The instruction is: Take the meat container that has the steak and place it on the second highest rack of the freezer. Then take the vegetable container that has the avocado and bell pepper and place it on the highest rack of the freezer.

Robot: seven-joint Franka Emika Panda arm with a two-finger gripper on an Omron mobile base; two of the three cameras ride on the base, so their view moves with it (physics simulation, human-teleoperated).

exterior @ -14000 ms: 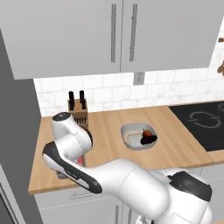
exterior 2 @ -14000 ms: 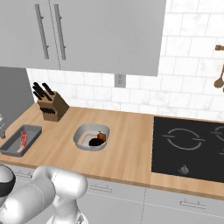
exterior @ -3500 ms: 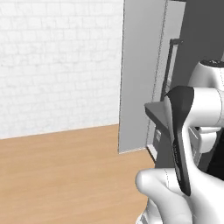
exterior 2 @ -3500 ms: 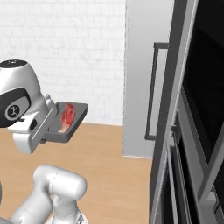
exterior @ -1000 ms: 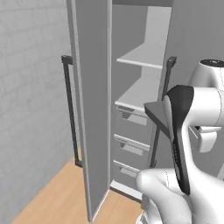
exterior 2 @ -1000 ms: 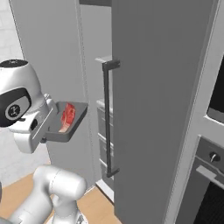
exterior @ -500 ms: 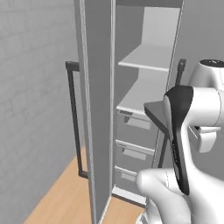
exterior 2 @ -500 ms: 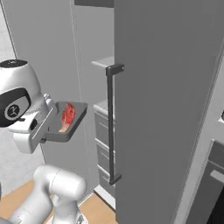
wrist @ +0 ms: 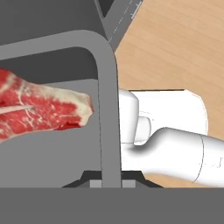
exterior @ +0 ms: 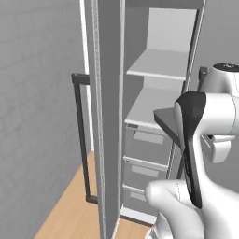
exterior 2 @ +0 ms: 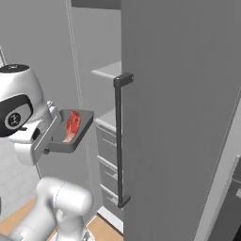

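My gripper (exterior 2: 45,142) is shut on one end of the meat container (exterior 2: 75,140), a shallow dark grey tray held level at chest height. The steak (exterior 2: 72,124) lies inside it, red with pale streaks. In the hand view the tray's rim (wrist: 107,109) runs up from my gripper (wrist: 111,183), with the steak (wrist: 39,110) to its left. The freezer (exterior: 158,32) stands open just ahead, and the tray's edge (exterior: 163,120) shows in front of its second highest rack (exterior: 145,105). The highest rack (exterior: 162,65) is bare. The vegetable container, avocado and bell pepper are out of view.
The freezer's open door (exterior: 108,116) with its black bar handle (exterior: 80,140) stands left of the shelves. Grey drawers (exterior: 148,145) sit below the racks. The other door (exterior 2: 183,117) and its handle (exterior 2: 118,141) are close on the right. A wooden floor (exterior: 70,214) lies below.
Both base views have shifted as the base drove, so the freezer now looks closer and more head-on. The tray with the steak stays held in the same pose.
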